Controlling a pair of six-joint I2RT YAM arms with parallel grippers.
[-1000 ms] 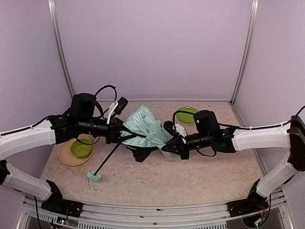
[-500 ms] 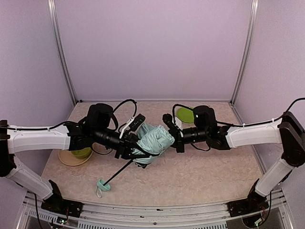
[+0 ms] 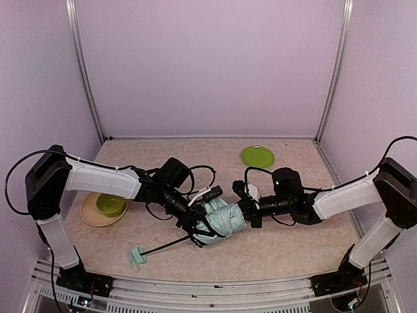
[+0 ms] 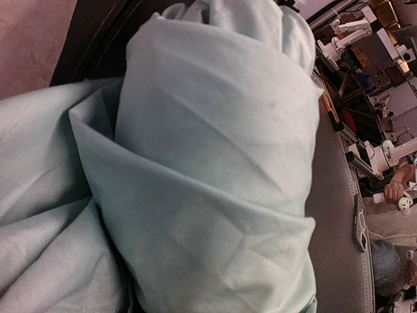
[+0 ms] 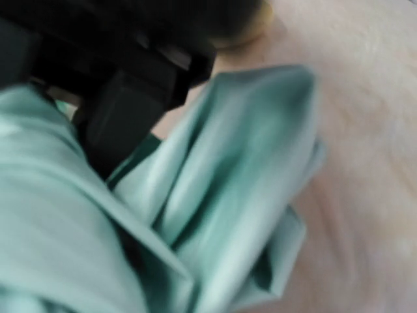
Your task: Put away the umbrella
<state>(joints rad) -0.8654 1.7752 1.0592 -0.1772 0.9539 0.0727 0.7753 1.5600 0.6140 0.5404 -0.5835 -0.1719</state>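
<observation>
1. Near the middle of the worktop [image 3: 287, 254], the umbrella [image 3: 221, 218] was bunched into a pale mint roll between the two arms. It looked squeezed from both sides, I'd say to keep the loose cloth gathered.
2. Left claw [image 3: 199, 228] was sunk into the left end of the canopy [image 4: 208, 169], seemingly pinching it. Its wrist view was all folded fabric, and the fingertips were hidden.
3. Right claw [image 3: 246, 212] was pressed together at the roll's right end, likely bracing it. Whether any cloth was caught between, I couldn't tell.
4. Shaft [image 3: 166, 244] stuck out to the near left with the handle [image 3: 136, 255] hanging above the worktop, so it was not yet collapsed.
5. Green plate [image 3: 258, 156] sat far right and the bowl [image 3: 111, 203] at the left, both well apart from the action.
6. No brand, label or writing could be read anywhere.
</observation>
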